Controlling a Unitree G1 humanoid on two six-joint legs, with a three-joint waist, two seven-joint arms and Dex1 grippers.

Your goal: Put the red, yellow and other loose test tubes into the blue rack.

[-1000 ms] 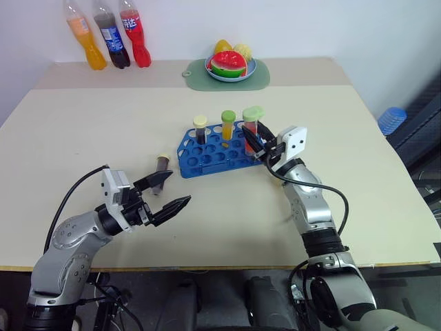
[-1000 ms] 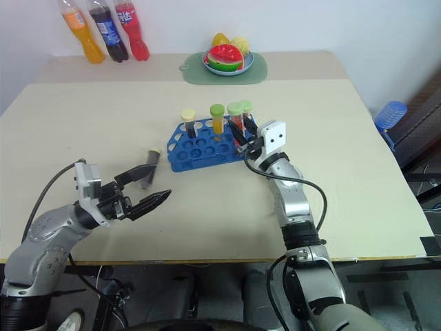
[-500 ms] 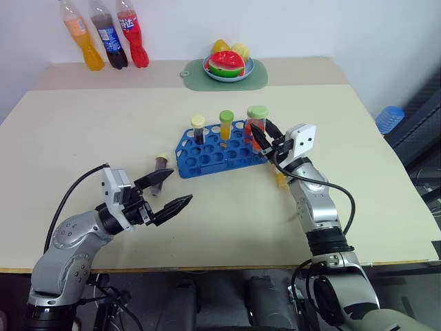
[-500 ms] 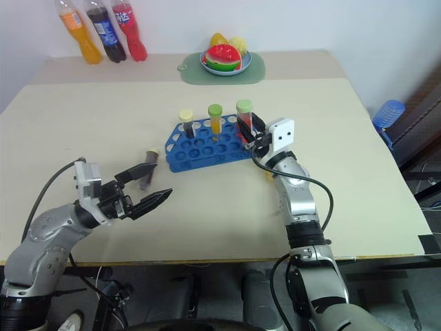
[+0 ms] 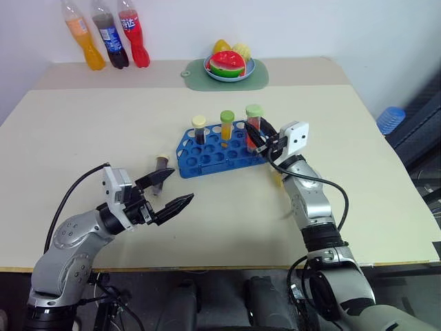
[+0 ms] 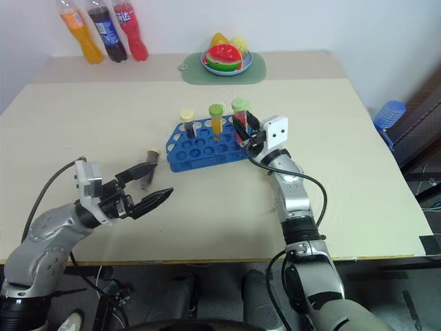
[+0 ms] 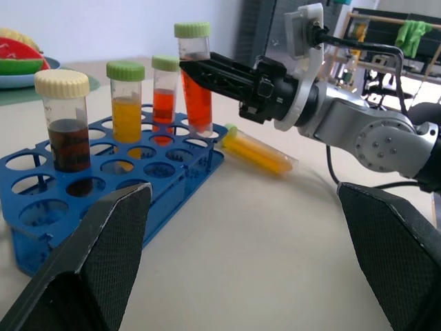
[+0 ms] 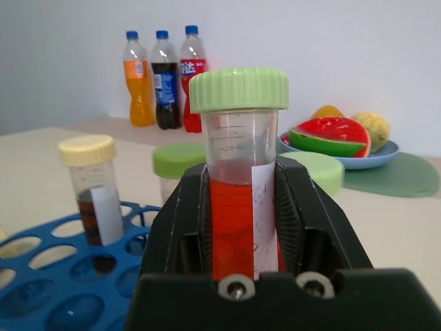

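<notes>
One red tube (image 8: pixel 238 200) clamped in right end effector (image 5: pixel 259 140), over blue rack (image 5: pixel 213 155)

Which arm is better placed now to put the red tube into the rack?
The right: its fingers are shut on the red tube above the blue rack. The left gripper hangs open, apart from it.
</notes>
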